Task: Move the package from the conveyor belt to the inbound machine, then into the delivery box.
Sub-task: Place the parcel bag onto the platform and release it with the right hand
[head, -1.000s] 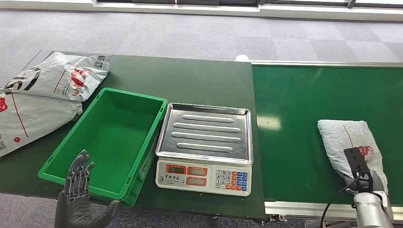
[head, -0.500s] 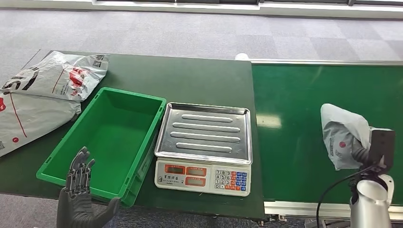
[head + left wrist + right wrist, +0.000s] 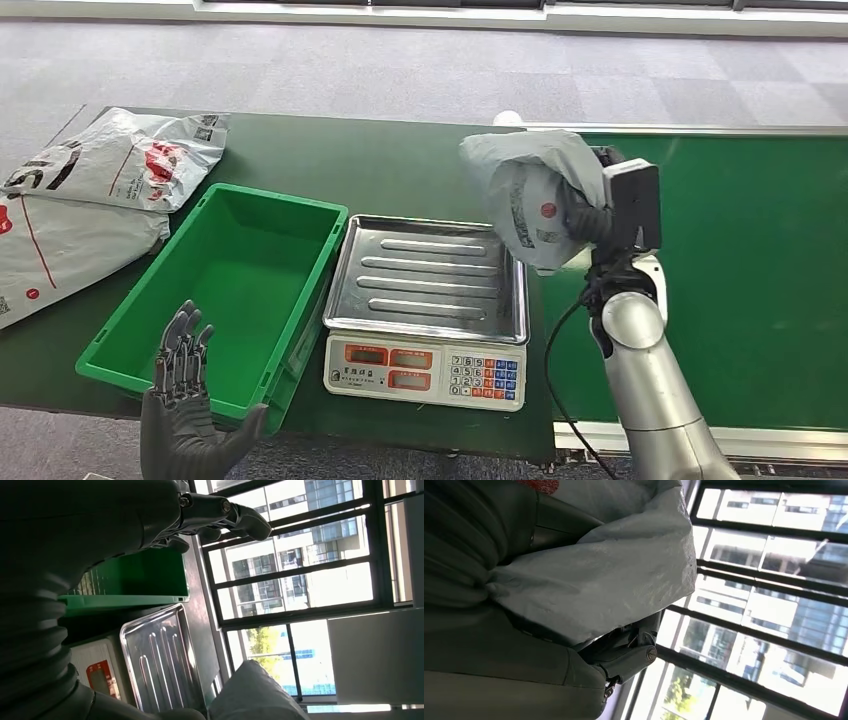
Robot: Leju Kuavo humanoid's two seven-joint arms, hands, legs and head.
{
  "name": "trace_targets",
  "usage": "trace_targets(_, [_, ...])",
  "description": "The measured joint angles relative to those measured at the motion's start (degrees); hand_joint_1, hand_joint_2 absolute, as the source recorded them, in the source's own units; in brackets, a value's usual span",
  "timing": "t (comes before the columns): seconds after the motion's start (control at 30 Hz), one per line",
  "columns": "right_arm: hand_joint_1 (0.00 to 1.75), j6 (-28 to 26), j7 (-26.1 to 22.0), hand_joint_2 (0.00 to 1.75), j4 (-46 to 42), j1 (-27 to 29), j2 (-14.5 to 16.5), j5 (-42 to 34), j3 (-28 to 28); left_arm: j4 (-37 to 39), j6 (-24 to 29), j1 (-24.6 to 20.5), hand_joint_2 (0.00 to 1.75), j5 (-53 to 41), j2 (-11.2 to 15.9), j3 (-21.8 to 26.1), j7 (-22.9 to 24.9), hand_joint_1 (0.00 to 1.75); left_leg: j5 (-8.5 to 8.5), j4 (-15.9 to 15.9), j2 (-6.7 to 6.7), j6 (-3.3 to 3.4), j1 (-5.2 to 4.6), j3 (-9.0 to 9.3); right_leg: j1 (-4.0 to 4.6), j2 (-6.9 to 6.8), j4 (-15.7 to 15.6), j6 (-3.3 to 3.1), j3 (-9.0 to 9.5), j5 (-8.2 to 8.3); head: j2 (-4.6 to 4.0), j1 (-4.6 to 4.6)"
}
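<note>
The right hand grasps the grey package in its fingers, held in the air over the right edge of the scale, beside the conveyor belt. The green bin sits just left of the scale. Two mailer bags lie at the worktop's left edge. The left hand hovers released, fingers apart, near the bin's front rim.

The scale shows a keypad with digits 1 to 9 at its front right. The grey bags at the table's far left corner carry red marks and black codes, all too small to read.
</note>
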Motion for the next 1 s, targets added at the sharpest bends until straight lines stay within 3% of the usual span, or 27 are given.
trace_targets(0.07, [1.75,0.47,2.81,1.75,2.63,-2.57,1.52,-0.26,2.29,0.31,0.5,-0.4,1.75,0.31,0.72,-1.05,0.33,0.0,0.05,0.0,-0.1,0.01,0.01,-0.03,0.01,-0.11,0.0,-0.01,-0.02,0.01,0.0,0.0])
trace_targets(0.27, [1.75,0.93,4.8,1.75,6.96,-6.07,3.48,-0.65,4.76,0.63,0.97,-0.69,1.75,0.74,2.14,-2.38,0.79,0.0,0.09,0.01,-0.27,0.03,0.01,-0.15,0.01,-0.27,0.0,-0.02,-0.04,0.01,0.0,0.0])
trace_targets(0.4, [0.02,4.49,11.01,1.75,10.63,-8.13,4.23,1.12,5.96,0.63,1.53,-1.02,1.75,1.38,2.98,-3.08,1.61,0.0,0.09,0.01,-0.26,0.03,0.0,-0.16,0.02,-0.23,-0.01,-0.02,-0.06,0.01,0.0,0.0])
trace_targets(0.53, [0.0,12.22,16.64,0.0,17.76,-10.92,5.57,6.05,9.0,0.63,1.21,-1.58,1.75,1.56,3.55,-3.32,2.81,0.0,0.13,0.0,-0.26,-0.03,0.01,-0.12,0.09,-0.23,0.0,-0.07,-0.04,0.04,0.0,0.0])
trace_targets(0.63, [0.0,17.78,17.37,0.0,21.99,-12.06,6.95,8.45,11.45,0.62,0.72,-1.69,1.75,1.08,3.66,-3.32,3.4,0.0,0.17,0.0,-0.26,-0.09,0.04,-0.1,0.15,-0.24,0.0,-0.12,-0.03,0.07,0.0,0.0])
trace_targets(1.0, [0.0,27.98,12.16,0.0,24.13,-11.24,11.1,4.18,13.19,-0.21,-0.41,-1.15,1.75,-1.0,3.54,-3.29,3.95,0.0,0.19,0.01,-0.24,-0.11,0.14,-0.12,0.17,-0.21,0.0,-0.2,-0.07,0.13,0.0,0.0])
